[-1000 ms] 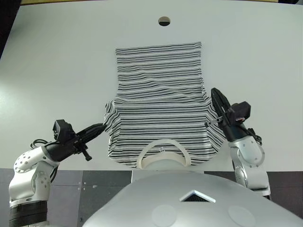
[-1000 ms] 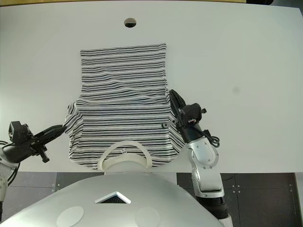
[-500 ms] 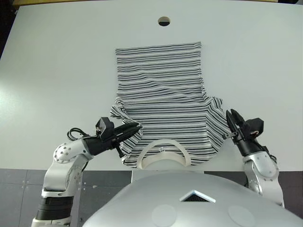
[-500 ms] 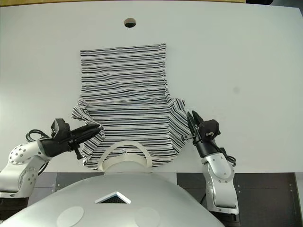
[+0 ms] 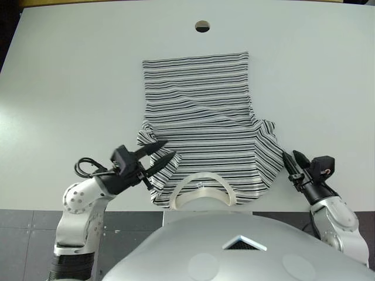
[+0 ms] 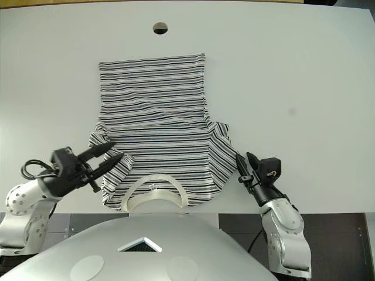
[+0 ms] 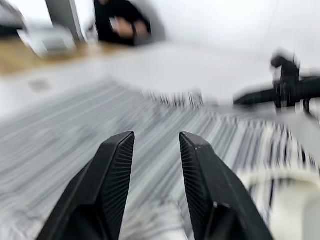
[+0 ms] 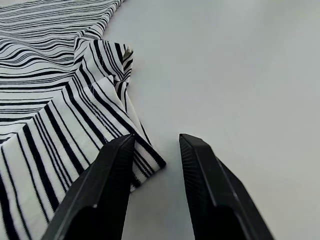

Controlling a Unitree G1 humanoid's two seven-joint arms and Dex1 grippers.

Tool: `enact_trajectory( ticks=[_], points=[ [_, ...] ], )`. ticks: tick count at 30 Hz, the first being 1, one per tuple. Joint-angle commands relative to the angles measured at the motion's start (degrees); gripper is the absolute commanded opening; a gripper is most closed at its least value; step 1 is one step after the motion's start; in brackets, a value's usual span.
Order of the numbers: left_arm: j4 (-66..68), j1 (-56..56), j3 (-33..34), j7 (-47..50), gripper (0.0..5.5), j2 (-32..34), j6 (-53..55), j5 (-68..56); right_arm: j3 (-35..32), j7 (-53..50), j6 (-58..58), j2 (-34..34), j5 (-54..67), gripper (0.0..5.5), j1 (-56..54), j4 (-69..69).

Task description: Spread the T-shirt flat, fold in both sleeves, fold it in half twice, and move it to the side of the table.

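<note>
The black-and-white striped T-shirt lies on the white table, collar nearest me and hem far. The left sleeve is turned inward in rumpled folds; the right still sticks out. My left gripper is open, hovering over the shirt's folded left shoulder; the left wrist view has its fingers spread above the stripes. My right gripper is open just off the shirt's right edge, low over the bare table. In the right wrist view its fingers straddle the corner of the right sleeve.
A round cable hole sits in the table beyond the hem. Bare tabletop stretches wide on either side of the shirt. The table's front edge runs just under both arms.
My left gripper carried the left sleeve inward over the shirt, then opened and let it go. My right gripper drew back from the right sleeve toward the front edge.
</note>
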Motion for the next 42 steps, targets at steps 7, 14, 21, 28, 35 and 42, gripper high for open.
enact_trajectory(
  ticks=[7, 14, 21, 28, 35, 42],
  points=[
    [5.0, -4.3, 5.5, 5.7, 1.71, -1.3, 1.0, -0.6, 5.2, 2.0, 5.5, -3.7, -3.8, 0.45, 0.7, 3.3],
    [13.8, -3.1, 5.1, 5.6, 1.71, -1.2, -3.8, 7.0, 5.3, 3.6, 2.9, -5.3, -2.1, 0.14, -0.6, -4.9],
    [17.6, -1.8, 2.9, 3.2, 1.71, -0.8, -8.0, 10.4, 9.1, 5.1, 7.9, -6.7, -1.2, 0.14, -4.5, -16.6],
    [18.1, -2.0, 2.4, 2.6, 1.71, -0.6, -9.6, 11.6, 21.0, 5.6, 11.0, -5.5, -4.8, 0.14, -11.8, -15.2],
    [15.5, -1.5, 3.8, 1.8, 1.71, 3.2, -14.4, 16.2, 31.1, 4.5, 6.5, -1.4, -11.5, 0.48, -16.9, -3.1],
    [8.2, 2.8, 7.9, 2.7, 2.01, 11.6, -17.7, 29.5, 28.2, 10.6, 2.5, -8.0, -8.8, 1.73, -13.4, -10.6]
  ],
)
